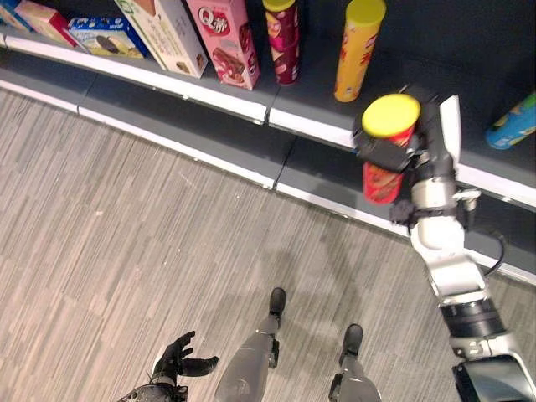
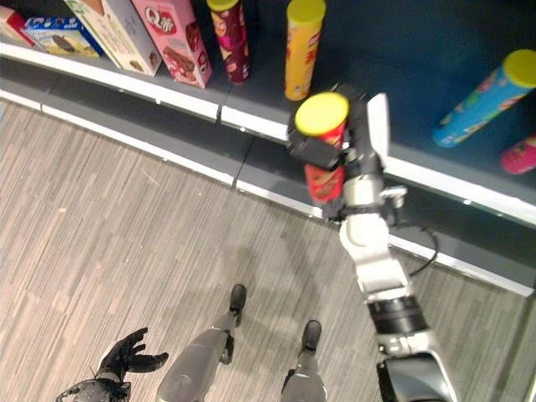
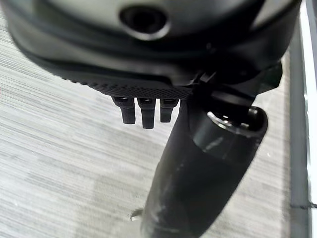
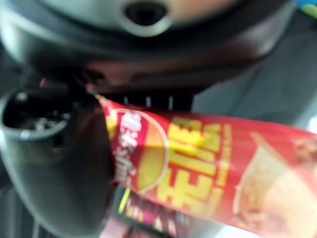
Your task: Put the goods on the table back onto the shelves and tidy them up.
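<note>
My right hand (image 1: 383,154) is shut on a red chip can with a yellow lid (image 1: 382,181), holding it upright in front of the white front edge of the dark shelf (image 1: 311,126). In the right wrist view the red can (image 4: 198,168) lies across the palm with the thumb (image 4: 54,168) wrapped against it. A tall yellow can (image 1: 358,50) stands on the shelf just behind and to the left of the held one. My left hand (image 1: 180,362) hangs low at the lower left over the floor, its fingers (image 3: 143,111) relaxed and holding nothing.
Along the shelf stand a dark red can (image 1: 282,38), a pink box (image 1: 224,38), a white box (image 1: 163,29) and a blue box (image 1: 105,35). A blue can (image 2: 486,96) stands upright at the right, with a pink item (image 2: 519,155) beside it. A lower ledge (image 1: 209,138) runs below the shelf.
</note>
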Available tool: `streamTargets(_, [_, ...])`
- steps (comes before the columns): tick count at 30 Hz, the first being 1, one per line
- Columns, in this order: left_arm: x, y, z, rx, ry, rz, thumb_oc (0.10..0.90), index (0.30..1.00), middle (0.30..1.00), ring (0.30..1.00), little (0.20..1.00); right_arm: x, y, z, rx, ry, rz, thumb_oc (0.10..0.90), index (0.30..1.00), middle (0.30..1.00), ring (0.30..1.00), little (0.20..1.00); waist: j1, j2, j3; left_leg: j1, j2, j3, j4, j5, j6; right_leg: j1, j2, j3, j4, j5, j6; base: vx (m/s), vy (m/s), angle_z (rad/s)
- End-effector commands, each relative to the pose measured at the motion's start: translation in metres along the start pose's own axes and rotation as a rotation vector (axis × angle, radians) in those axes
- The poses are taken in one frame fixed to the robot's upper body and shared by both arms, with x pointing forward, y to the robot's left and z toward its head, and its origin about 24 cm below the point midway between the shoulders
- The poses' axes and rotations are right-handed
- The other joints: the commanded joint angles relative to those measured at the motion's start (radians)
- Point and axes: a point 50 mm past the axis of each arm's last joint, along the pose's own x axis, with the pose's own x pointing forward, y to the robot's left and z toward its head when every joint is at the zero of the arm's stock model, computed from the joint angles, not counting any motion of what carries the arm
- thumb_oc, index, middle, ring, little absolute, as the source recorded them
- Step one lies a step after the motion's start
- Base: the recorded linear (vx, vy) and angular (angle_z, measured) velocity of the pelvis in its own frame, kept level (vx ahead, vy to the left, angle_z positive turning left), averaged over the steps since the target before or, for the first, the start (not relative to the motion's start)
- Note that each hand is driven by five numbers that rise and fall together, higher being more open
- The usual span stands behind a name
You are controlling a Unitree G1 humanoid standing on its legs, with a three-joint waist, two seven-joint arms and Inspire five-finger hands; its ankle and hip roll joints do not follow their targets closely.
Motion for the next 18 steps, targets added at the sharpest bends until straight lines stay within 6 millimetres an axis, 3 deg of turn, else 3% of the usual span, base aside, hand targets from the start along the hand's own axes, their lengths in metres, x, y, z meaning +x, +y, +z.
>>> streamTargets(1, [0.002, 0.037, 0.013, 0.022, -0.050, 0.120, 0.800, 0.900, 0.900, 0.900, 0.900, 0.033, -0.031, 0.067, -0.001, -0.336, -0.186, 0.400, 0.300, 0.300, 0.300, 0.300, 0.020, -0.010, -0.065, -0.004, 0.040, -0.056, 0.068, -0.138, -0.086, -0.024, -0.055, 0.000, 0.096, -0.074, 0.043, 0.00, -0.013, 0.06])
streamTargets(4, [0.002, 0.028, 0.018, 0.007, -0.081, 0.085, 0.800, 0.900, 0.900, 0.900, 0.900, 0.050, -0.059, 0.074, -0.074, -0.359, -0.331, 0.400, 0.300, 0.300, 0.300, 0.300, 0.040, 0.020, -0.065, -0.011, 0.031, -0.078, 0.024, -0.113, -0.087, -0.035, -0.058, -0.009, 0.100, -0.080, 0.044, 0.05, -0.031, 0.12])
streamTargets(7, [0.002, 0.023, 0.021, 0.010, -0.094, 0.071, 0.800, 0.900, 0.900, 0.900, 0.900, 0.054, -0.069, 0.078, -0.092, -0.375, -0.397, 0.400, 0.300, 0.300, 0.300, 0.300, 0.047, 0.032, -0.062, -0.018, 0.024, -0.088, 0.020, -0.108, -0.088, -0.035, -0.062, -0.017, 0.104, -0.084, 0.047, 0.04, -0.042, 0.22])
streamTargets(8, [0.003, 0.018, 0.029, 0.008, -0.132, 0.053, 0.800, 0.900, 0.900, 0.900, 0.900, 0.058, -0.084, 0.080, -0.153, -0.382, -0.487, 0.400, 0.300, 0.300, 0.300, 0.300, 0.059, 0.049, -0.059, -0.024, 0.014, -0.099, 0.014, -0.106, -0.087, -0.036, -0.066, -0.022, 0.107, -0.088, 0.048, 0.03, -0.016, 0.19])
streamTargets(18, [-0.004, 0.000, 0.056, 0.001, -0.274, -0.021, 0.800, 0.900, 0.900, 0.900, 0.900, 0.063, -0.119, 0.073, -0.178, -0.332, -0.766, 0.400, 0.300, 0.300, 0.300, 0.300, 0.103, 0.101, -0.040, -0.068, -0.012, -0.124, 0.012, -0.101, -0.086, -0.043, -0.081, -0.058, 0.104, -0.100, 0.057, 0.02, -0.031, 0.13])
